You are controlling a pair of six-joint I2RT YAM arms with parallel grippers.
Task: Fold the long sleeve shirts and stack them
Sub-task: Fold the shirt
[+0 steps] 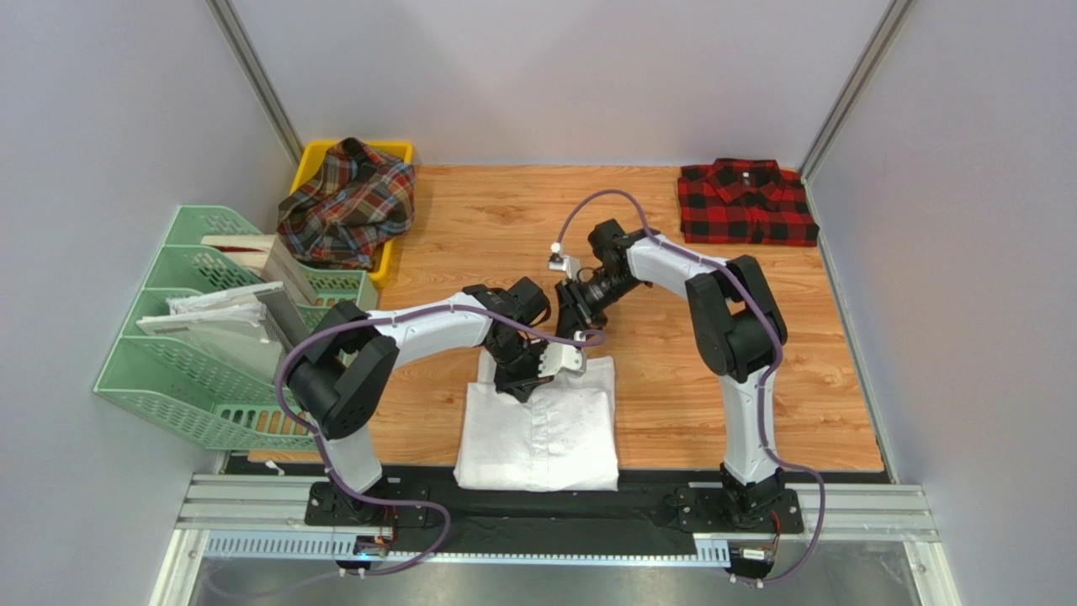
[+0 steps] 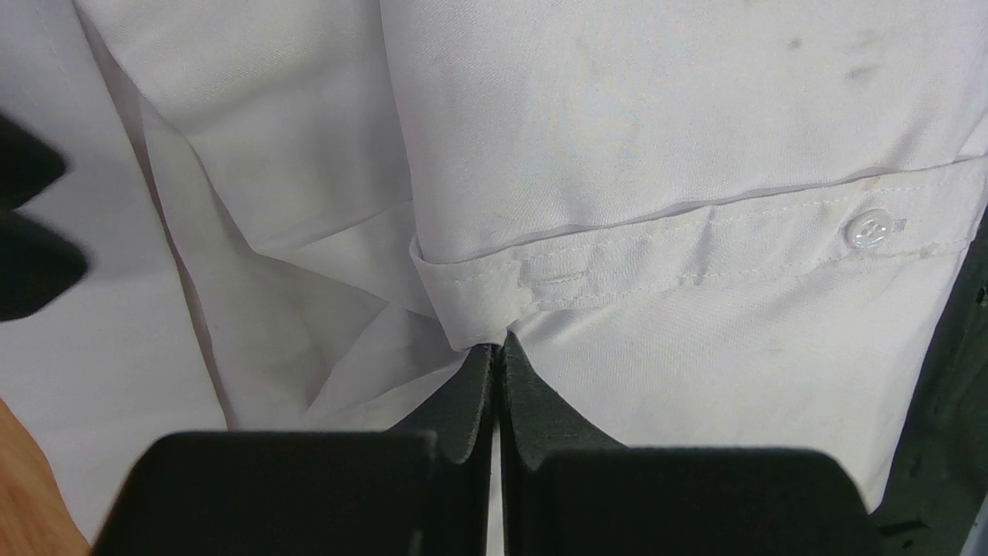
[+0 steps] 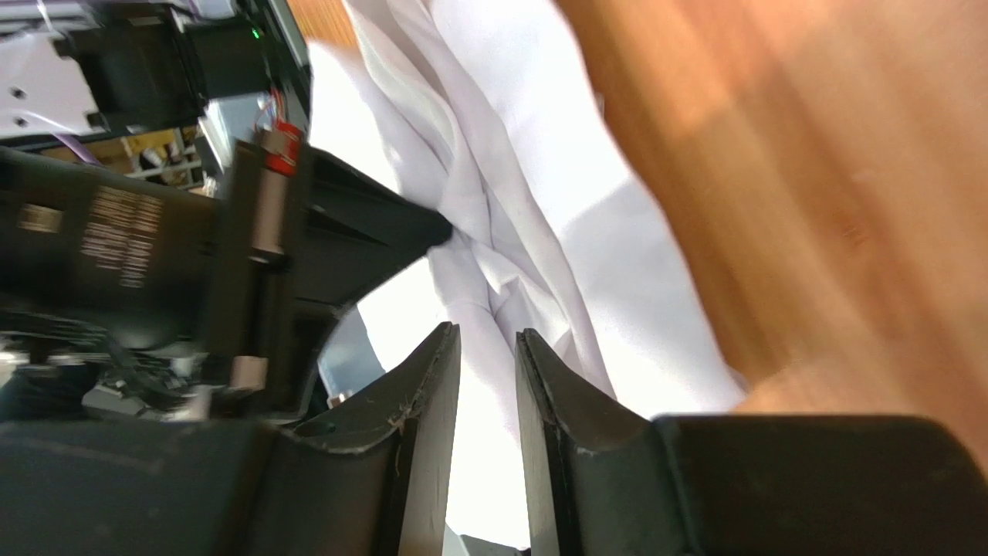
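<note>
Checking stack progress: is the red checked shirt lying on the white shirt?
No, the red checked shirt lies far right, apart from the white shirt.

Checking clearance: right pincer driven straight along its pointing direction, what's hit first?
Probably the crumpled plain white cloth shirt, just beyond the right pincer; depth unclear.

The white shirt [image 1: 537,436] has its far edge hidden under the left arm [image 1: 430,326]; the left wrist view crops it, and the right wrist view blurs the desk [image 3: 812,174].
</note>
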